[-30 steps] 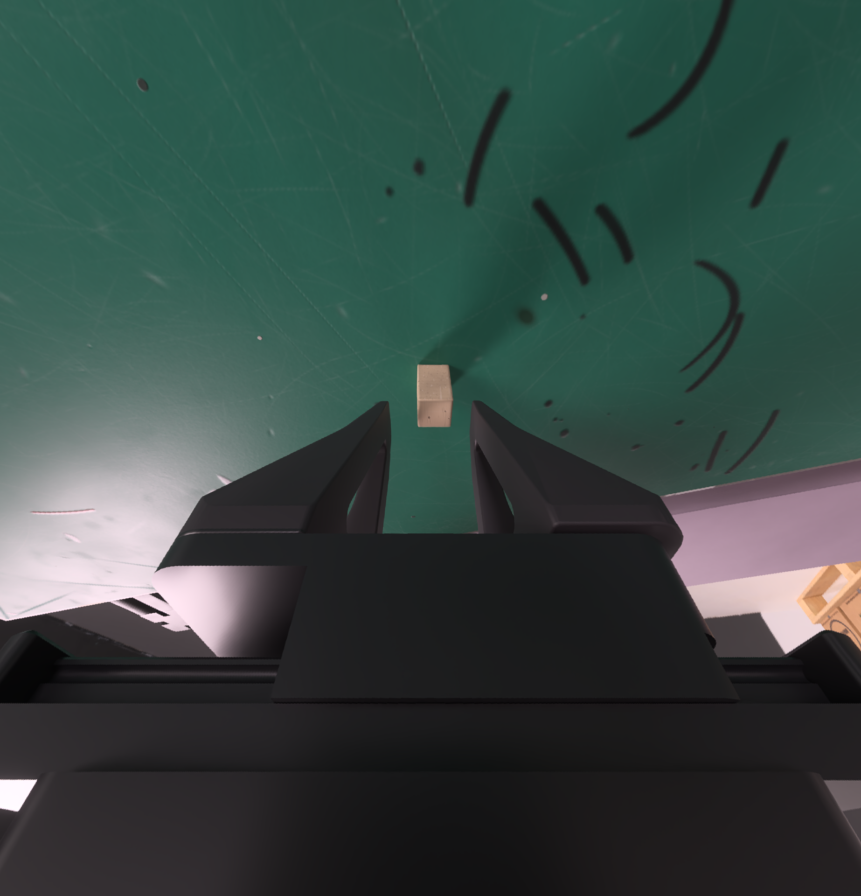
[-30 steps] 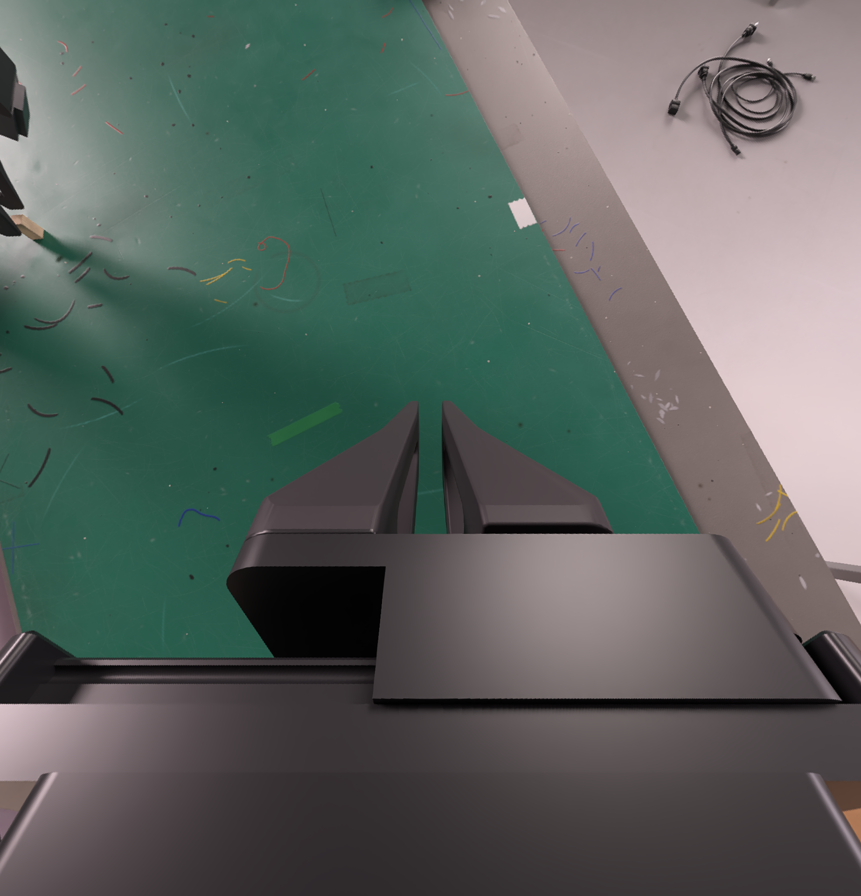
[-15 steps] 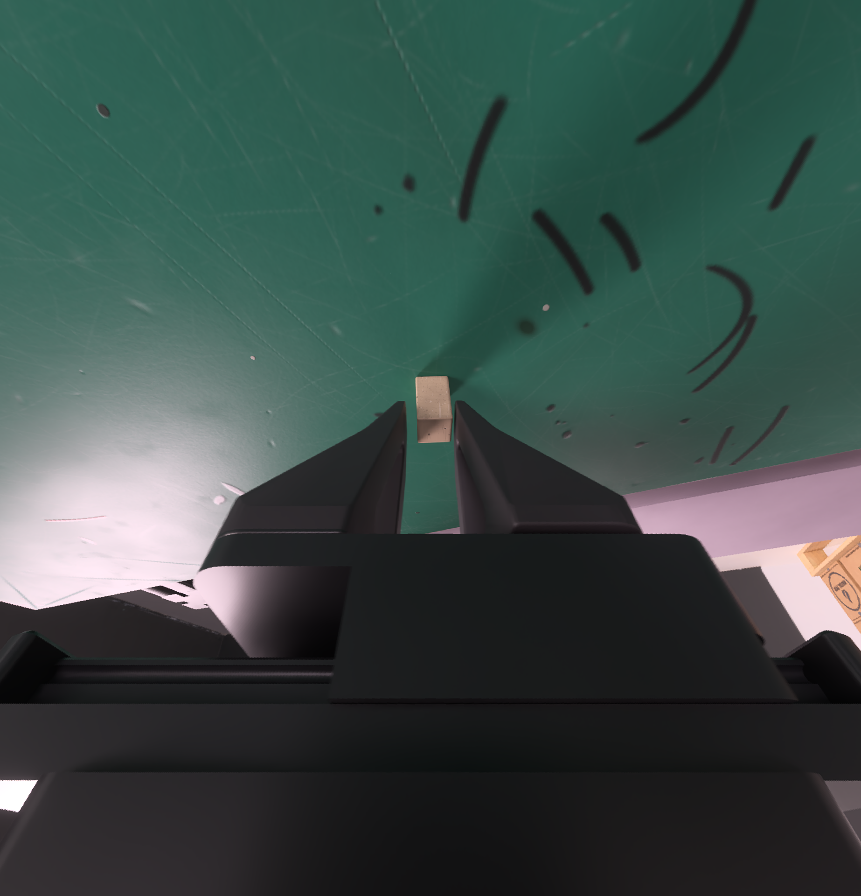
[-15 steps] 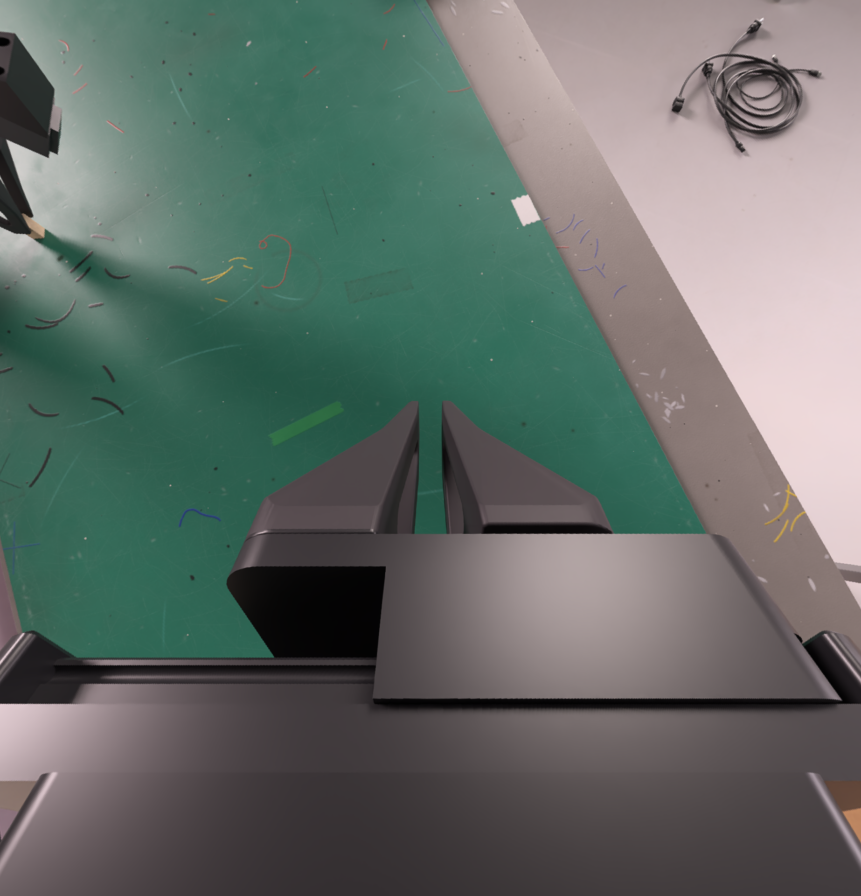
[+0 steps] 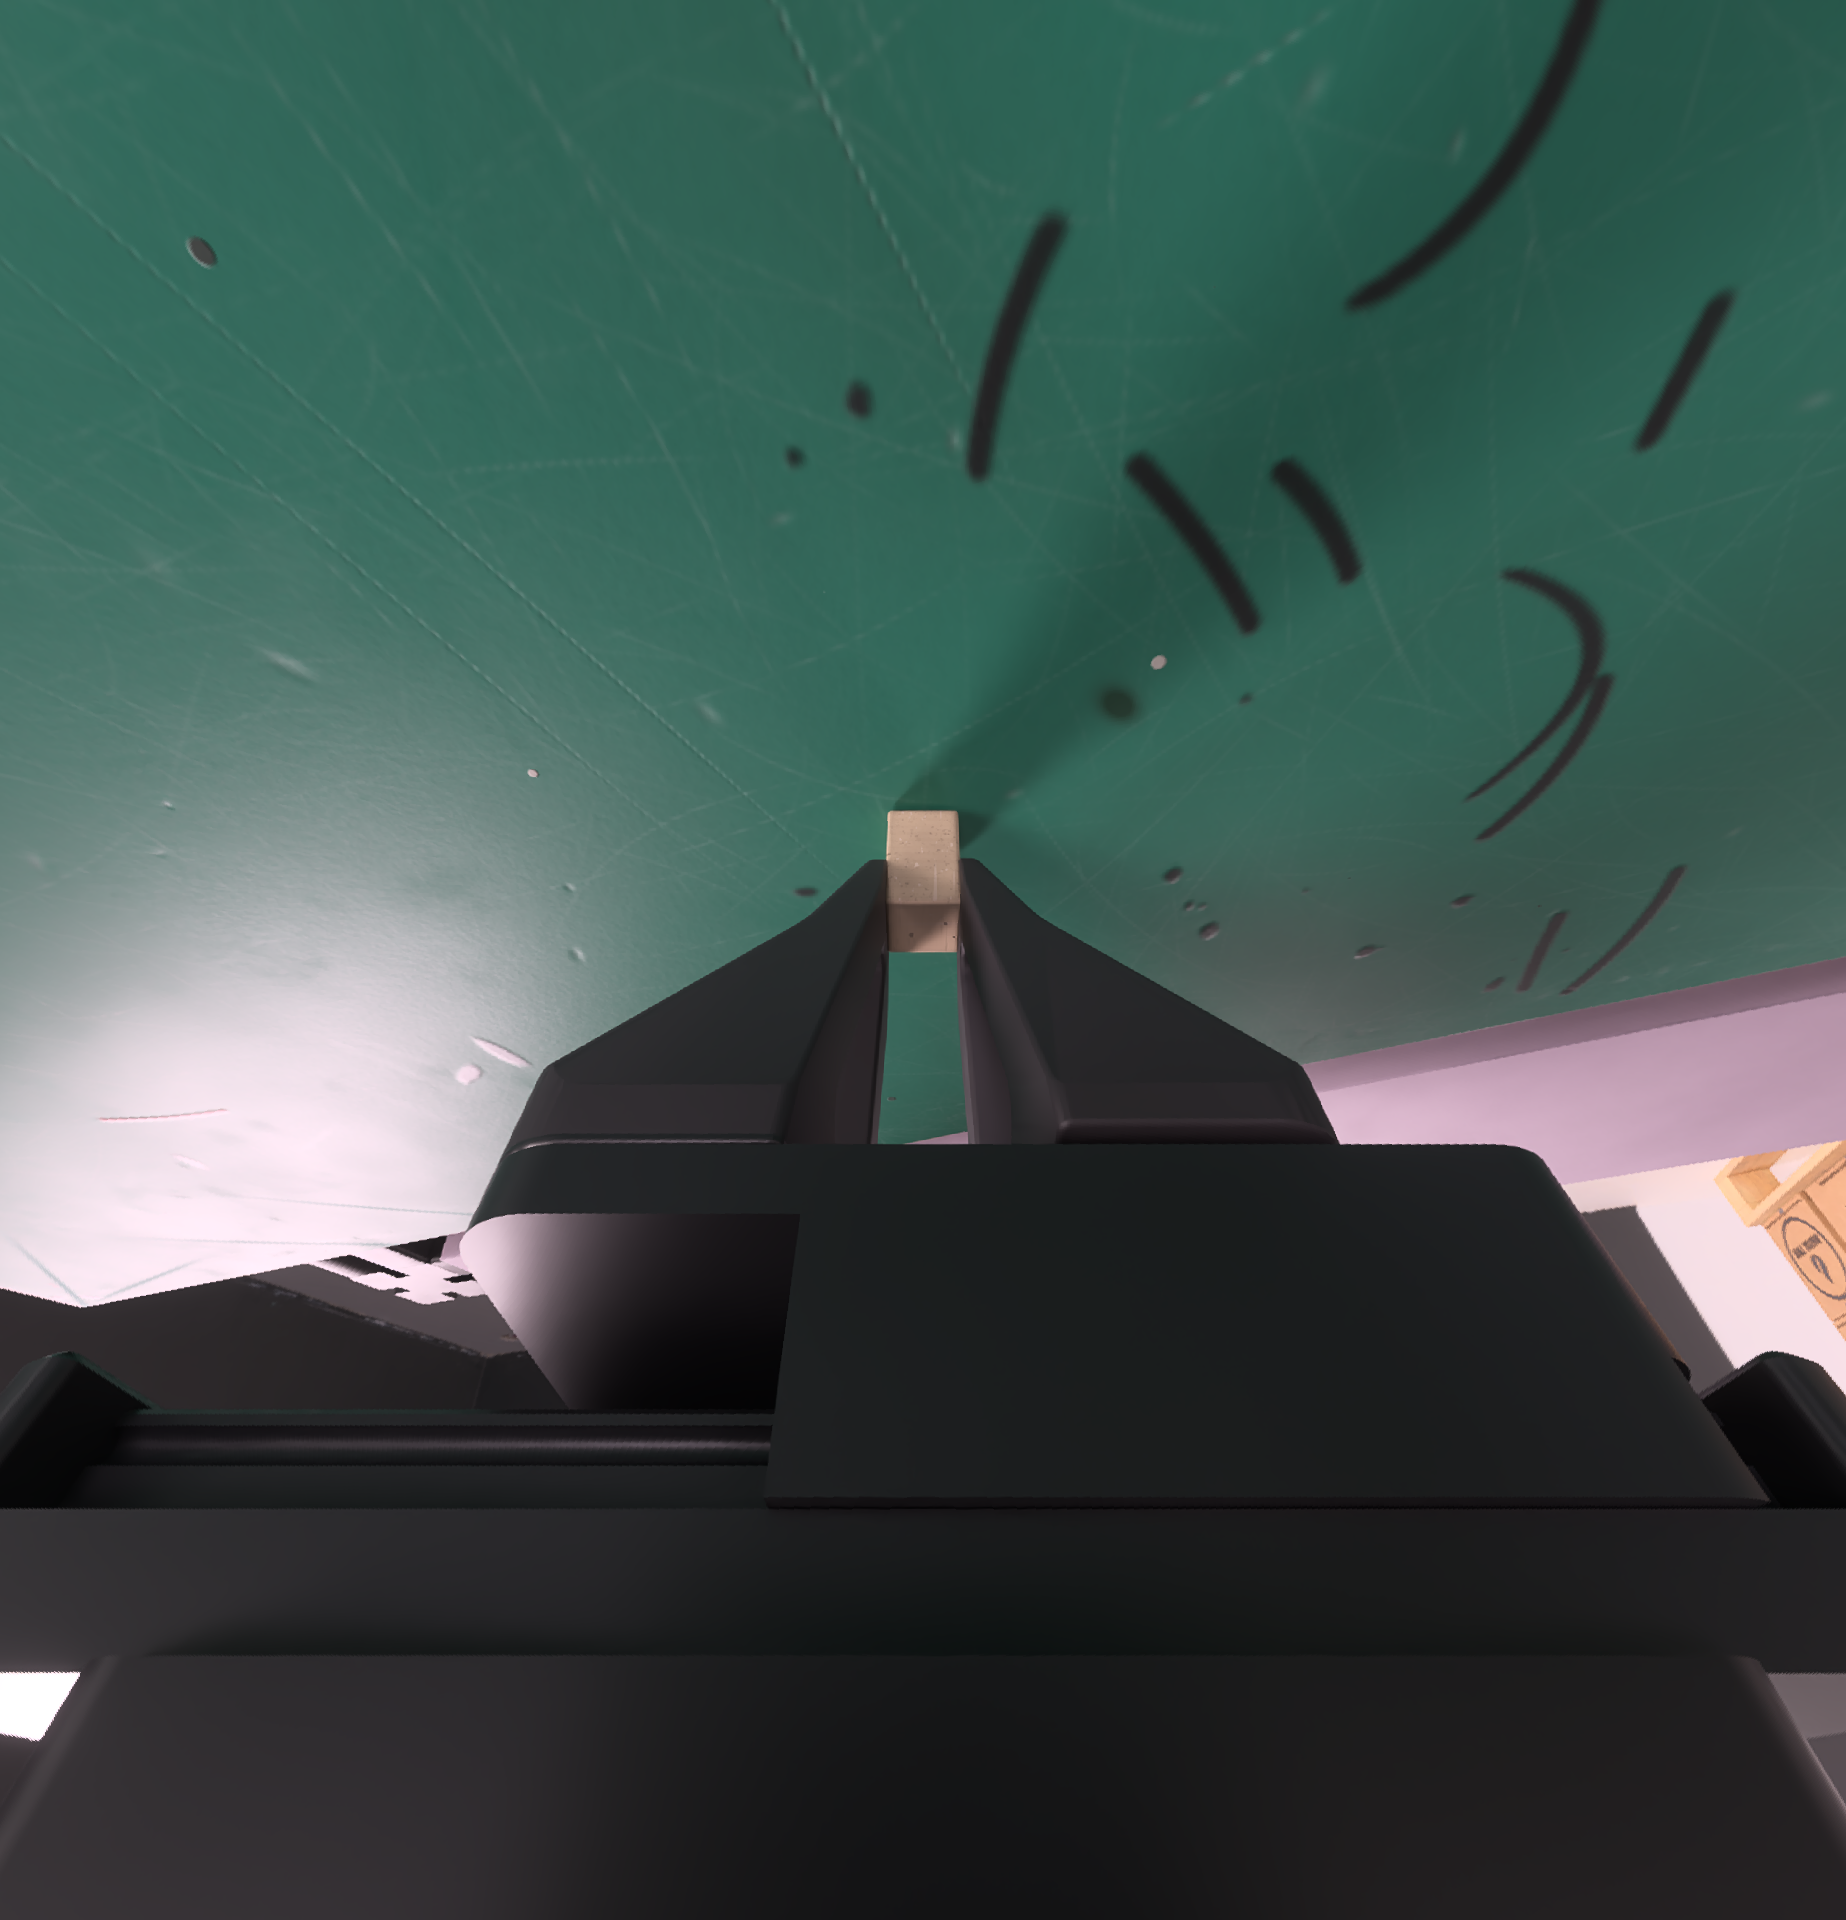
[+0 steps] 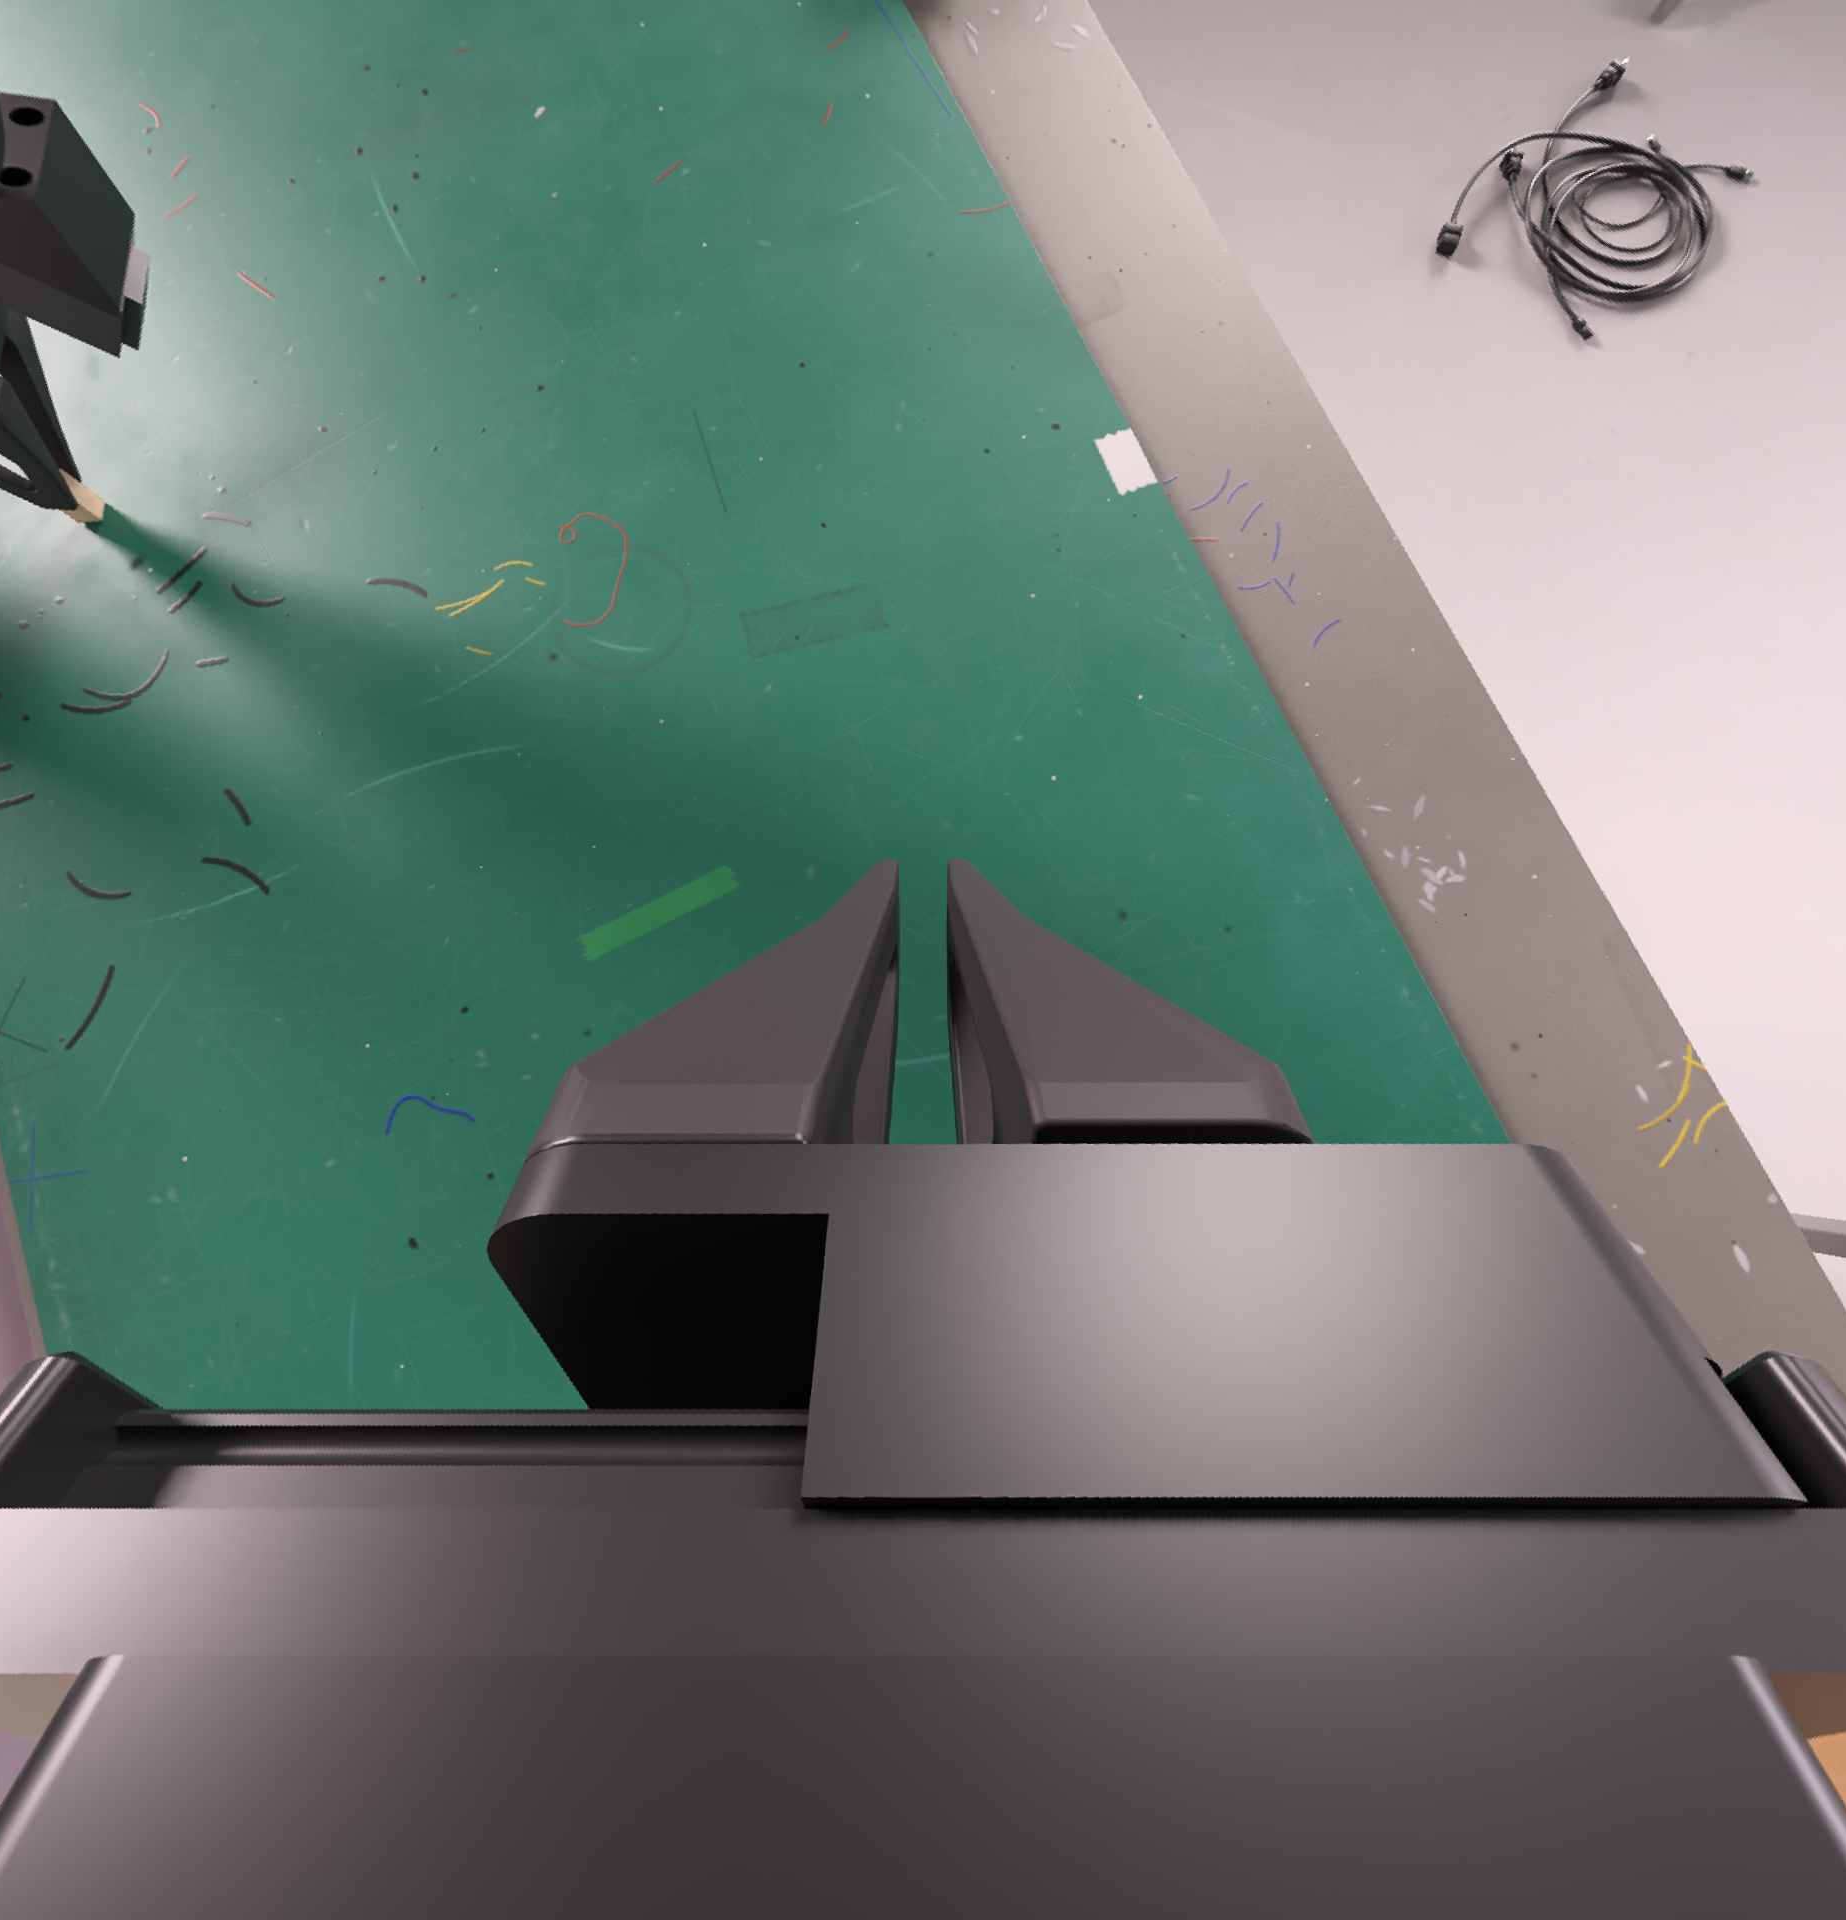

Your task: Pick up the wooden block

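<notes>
The only printed writing is on the cardboard boxes [image 5: 1833, 1262] at the right edge of the left wrist view. On their brown sides there are dark letters and round dark marks. The boxes are cut by the edge of the picture.

The green mat [image 6: 690, 416] on the worktop has many short pen strokes in black, red, yellow and blue, but they form no letters or numbers. A small white piece of tape [image 6: 1124, 462] at the mat's edge is blank.
</notes>
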Controlling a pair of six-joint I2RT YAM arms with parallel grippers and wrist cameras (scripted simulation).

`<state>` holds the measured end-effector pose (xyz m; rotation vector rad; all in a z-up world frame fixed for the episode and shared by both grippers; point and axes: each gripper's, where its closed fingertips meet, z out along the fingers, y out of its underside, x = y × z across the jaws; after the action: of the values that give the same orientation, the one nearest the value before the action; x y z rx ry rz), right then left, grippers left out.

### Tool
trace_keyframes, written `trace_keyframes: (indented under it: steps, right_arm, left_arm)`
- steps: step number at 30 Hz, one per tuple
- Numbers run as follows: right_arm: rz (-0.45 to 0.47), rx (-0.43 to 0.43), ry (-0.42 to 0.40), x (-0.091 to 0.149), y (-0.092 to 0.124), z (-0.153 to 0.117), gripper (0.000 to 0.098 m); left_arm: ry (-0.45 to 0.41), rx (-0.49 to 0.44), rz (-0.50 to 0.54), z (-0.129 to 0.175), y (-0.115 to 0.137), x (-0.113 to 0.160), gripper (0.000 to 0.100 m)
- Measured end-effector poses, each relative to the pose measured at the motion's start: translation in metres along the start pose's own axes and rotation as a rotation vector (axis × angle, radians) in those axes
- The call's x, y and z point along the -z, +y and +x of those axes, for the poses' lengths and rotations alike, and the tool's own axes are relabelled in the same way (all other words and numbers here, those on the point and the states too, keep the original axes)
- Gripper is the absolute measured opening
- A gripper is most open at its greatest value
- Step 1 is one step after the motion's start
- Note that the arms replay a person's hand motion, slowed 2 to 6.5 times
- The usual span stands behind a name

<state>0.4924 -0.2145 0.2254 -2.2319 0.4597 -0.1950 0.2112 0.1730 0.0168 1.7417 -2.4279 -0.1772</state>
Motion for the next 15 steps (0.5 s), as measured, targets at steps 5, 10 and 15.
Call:
trace_keyframes:
  steps: [5, 10, 15]
  right_arm:
    - [0.001, 0.003, 0.002, 0.001, -0.001, 0.0, 0.0076]
    - [0.001, 0.004, 0.001, 0.001, -0.001, 0.001, 0.0075]
    - [0.0, 0.004, 0.001, 0.001, -0.001, 0.001, 0.0075]
  left_arm:
    - [-0.006, 0.001, 0.026, -0.002, 0.0, 0.001, 0.011]
    - [-0.02, 0.011, 0.066, -0.005, -0.002, 0.004, 0.011]
    - [-0.031, 0.019, 0.118, -0.008, -0.005, 0.01, 0.011]
